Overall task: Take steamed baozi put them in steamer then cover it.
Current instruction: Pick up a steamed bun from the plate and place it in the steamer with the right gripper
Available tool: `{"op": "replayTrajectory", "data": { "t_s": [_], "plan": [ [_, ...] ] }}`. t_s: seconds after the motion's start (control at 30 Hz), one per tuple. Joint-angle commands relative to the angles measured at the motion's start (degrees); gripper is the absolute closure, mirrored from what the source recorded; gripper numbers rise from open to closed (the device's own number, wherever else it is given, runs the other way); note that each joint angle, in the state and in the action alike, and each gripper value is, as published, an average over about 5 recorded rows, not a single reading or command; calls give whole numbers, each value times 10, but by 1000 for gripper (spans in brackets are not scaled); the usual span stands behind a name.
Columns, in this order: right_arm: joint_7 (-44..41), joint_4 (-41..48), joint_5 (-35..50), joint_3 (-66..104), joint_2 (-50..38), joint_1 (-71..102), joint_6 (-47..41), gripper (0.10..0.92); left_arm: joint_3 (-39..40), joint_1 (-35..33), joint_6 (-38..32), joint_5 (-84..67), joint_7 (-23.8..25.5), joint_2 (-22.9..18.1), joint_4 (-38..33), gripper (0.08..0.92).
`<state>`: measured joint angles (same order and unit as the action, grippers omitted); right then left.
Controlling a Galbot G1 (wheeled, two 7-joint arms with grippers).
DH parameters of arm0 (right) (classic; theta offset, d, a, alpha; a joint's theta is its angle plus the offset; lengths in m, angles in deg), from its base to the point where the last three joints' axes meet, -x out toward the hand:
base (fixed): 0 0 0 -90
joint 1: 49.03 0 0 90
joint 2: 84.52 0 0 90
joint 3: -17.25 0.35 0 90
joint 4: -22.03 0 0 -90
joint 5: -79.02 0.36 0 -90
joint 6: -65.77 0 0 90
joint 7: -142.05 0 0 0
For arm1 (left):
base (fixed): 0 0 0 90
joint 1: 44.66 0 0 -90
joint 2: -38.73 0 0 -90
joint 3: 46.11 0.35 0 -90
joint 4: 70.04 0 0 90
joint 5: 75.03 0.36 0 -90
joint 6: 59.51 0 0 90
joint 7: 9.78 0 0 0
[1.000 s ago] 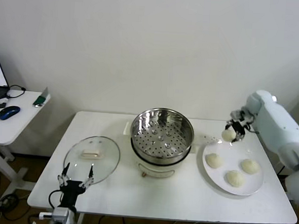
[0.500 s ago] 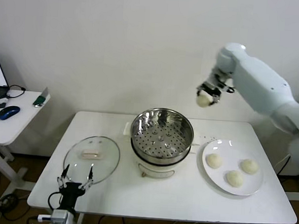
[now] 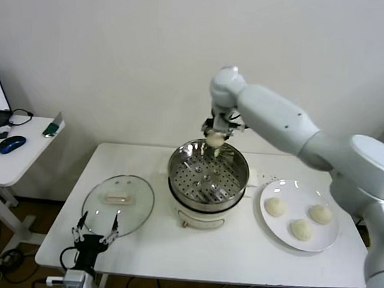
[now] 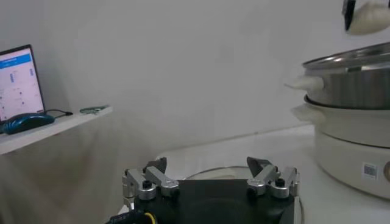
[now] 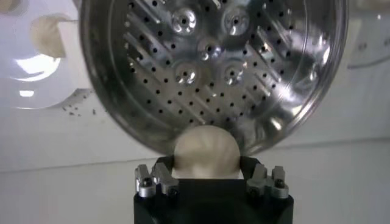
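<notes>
My right gripper [image 3: 214, 137] is shut on one cream-white baozi [image 3: 214, 140], held in the air over the far rim of the shiny steamer [image 3: 242, 176]. In the right wrist view that baozi [image 5: 206, 152] sits between the fingers, above the empty perforated steamer [image 5: 213, 67] bottom. Three more baozi [image 3: 275, 206] lie on the white plate [image 3: 273, 230] to the right of the steamer. The glass cover [image 3: 119, 201] with its cream handle lies flat on the table, left of the steamer. My left gripper [image 3: 96, 230] stands open at the table's near left edge, just in front of the cover.
The steamer sits on a white cooker base [image 3: 203, 220] mid-table. A side desk [image 3: 18, 153] at far left carries a laptop and a blue mouse [image 3: 11, 144]. A white wall runs behind the table.
My right arm has swung left from above the plate, carrying the baozi up and across, and now holds it over the steamer's far rim. The left arm has stayed put.
</notes>
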<state>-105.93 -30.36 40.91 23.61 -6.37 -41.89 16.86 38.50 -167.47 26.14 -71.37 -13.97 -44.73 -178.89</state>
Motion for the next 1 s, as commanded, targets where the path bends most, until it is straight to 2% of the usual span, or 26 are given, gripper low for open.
{"op": "replayTrajectory", "data": {
  "t_s": [0.03, 0.57, 0.77, 1.0],
  "plan": [
    [19, 3, -60, -8, 35, 35, 20, 318, 0, -1, 2, 0, -1, -1, 0, 177],
    [24, 46, -65, -4, 46, 72, 17, 310, -5, -6, 0, -3, -3, -1, 7, 177],
    [27, 48, -83, 2, 46, 77, 13, 218, -4, -8, 0, -1, -4, -3, 7, 177],
    [3, 23, -54, 6, 29, 58, 6, 203, -5, -11, -1, -1, -6, -3, 7, 177]
  ]
}}
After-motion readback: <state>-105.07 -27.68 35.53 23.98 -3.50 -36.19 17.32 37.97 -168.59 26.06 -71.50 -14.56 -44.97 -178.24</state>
